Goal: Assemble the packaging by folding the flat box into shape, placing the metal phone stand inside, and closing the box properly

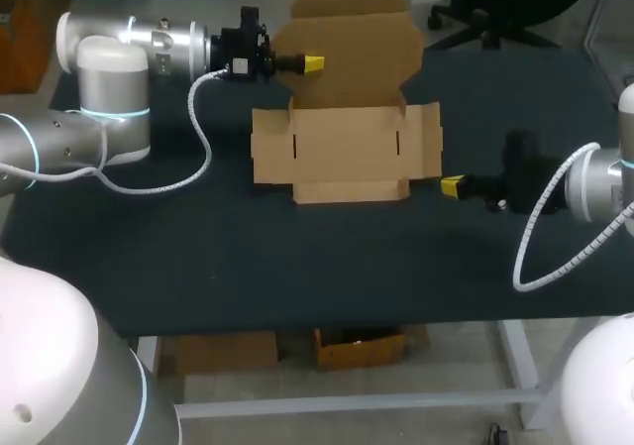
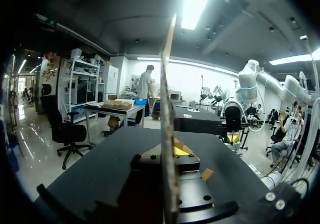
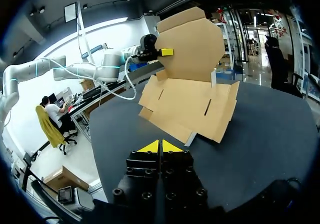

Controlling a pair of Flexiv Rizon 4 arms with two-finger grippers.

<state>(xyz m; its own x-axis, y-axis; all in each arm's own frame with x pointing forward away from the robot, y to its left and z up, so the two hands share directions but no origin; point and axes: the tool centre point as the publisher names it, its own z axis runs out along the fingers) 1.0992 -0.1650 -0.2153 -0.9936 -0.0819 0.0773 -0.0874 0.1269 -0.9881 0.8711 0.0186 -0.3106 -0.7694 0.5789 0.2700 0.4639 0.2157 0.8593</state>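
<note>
Two arms come in over a dark table (image 1: 198,257), with one cardboard box (image 1: 342,153) between them. At the far left, the left arm (image 1: 109,98) reaches rightward. The left gripper (image 1: 312,63) is clamped on the left edge of the box's lid panel (image 1: 347,49). In the left wrist view the cardboard runs edge-on between the fingers, with a yellow tip against one face. The lid panel stands raised, roughly upright, from the far edge of the box. The rest of the box lies open and mostly flat at the table's middle. Its slotted base panel faces up, a narrow front flap (image 1: 352,189) sits along its near edge, and a side flap juts out at each end.

Just right of the right side flap (image 1: 426,143), near its near corner, sits the right gripper (image 1: 453,184), low over the table and pointing left at the box. Its two yellow tips are pressed together with nothing between them. I cannot tell whether they touch the cardboard. The right arm (image 1: 604,182) enters from the right edge.
</note>
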